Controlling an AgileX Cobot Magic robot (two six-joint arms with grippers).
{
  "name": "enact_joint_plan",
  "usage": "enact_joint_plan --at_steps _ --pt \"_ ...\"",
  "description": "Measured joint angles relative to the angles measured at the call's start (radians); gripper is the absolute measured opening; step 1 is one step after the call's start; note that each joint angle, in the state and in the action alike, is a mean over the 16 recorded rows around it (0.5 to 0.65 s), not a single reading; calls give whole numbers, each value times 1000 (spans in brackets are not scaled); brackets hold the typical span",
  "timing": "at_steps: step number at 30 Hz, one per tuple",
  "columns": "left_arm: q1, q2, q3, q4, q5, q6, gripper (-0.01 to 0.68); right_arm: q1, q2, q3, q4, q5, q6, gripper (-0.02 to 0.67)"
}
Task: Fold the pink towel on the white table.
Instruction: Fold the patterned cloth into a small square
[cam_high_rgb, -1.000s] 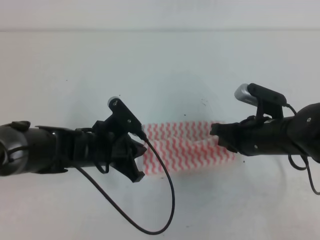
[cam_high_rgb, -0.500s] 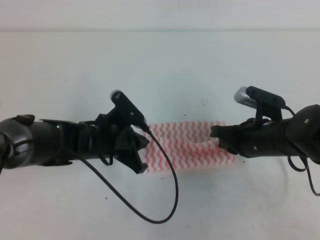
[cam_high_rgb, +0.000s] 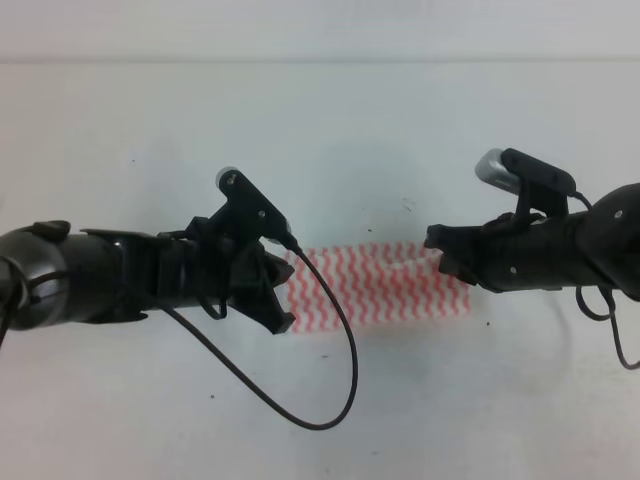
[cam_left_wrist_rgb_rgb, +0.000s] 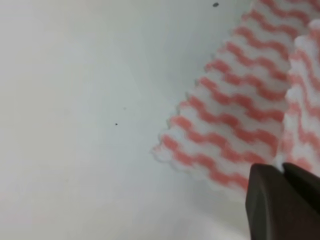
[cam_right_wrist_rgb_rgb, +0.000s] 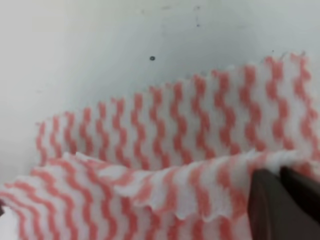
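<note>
**Two arms hold a folded striped towel at its ends**

The worktop (cam_high_rgb: 320, 110) is a broad, plain white surface with a few small dark specks; it fills nearly the whole overhead view, and only a pale band of wall shows along the top edge.

One pink towel (cam_high_rgb: 380, 285) lies at the middle of the worktop as a long strip with pink-red and white wavy stripes. In the right wrist view one layer stands up in a fold over another.

There are two black arms, one from each side. The left fingers (cam_left_wrist_rgb_rgb: 282, 172) are pressed together on the towel's left end, with the corner beside them lying flat. The right fingers (cam_right_wrist_rgb_rgb: 280, 175) are pinched on the upper layer at the towel's right end. One loose black cable (cam_high_rgb: 335, 380) loops from the left arm over the worktop.
</note>
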Motion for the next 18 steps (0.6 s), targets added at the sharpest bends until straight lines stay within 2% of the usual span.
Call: enact_joint_plan --at_steps 18 --pt "0 52 -25 0 -30 -11 0 0 51 -24 -5 8 -1 -2"
